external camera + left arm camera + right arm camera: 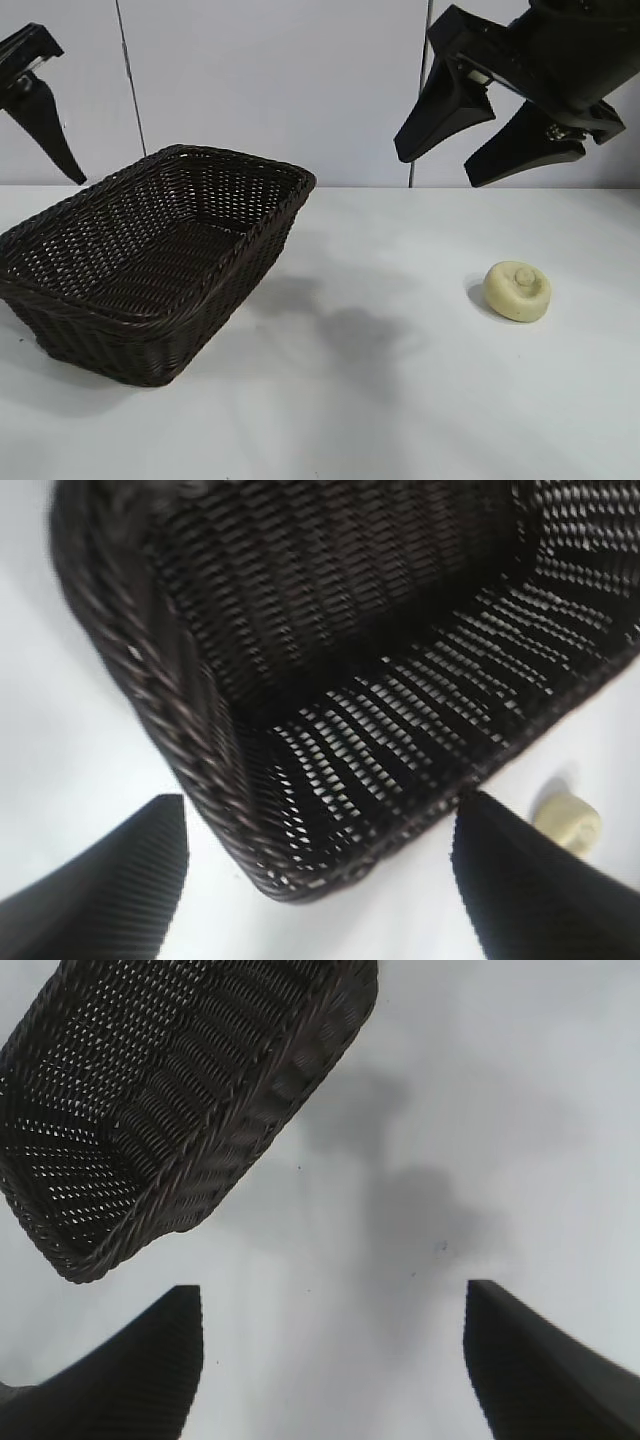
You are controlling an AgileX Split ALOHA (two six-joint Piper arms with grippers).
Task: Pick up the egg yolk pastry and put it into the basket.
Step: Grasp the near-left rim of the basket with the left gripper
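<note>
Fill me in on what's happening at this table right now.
Nothing is being handled yet. The egg yolk pastry sits on the white table, apart from the empty wicker basket. The right pincer hangs open in the air above the bare table. The left pincer is also open and empty, held at the basket's left rim. The pick-up has not started.

From my station I see a plain white tabletop (400, 400), matte and evenly lit, with soft grey shadows on it. Behind it stands a pale grey panelled wall (300, 80) with thin vertical seams (128, 75).
</note>
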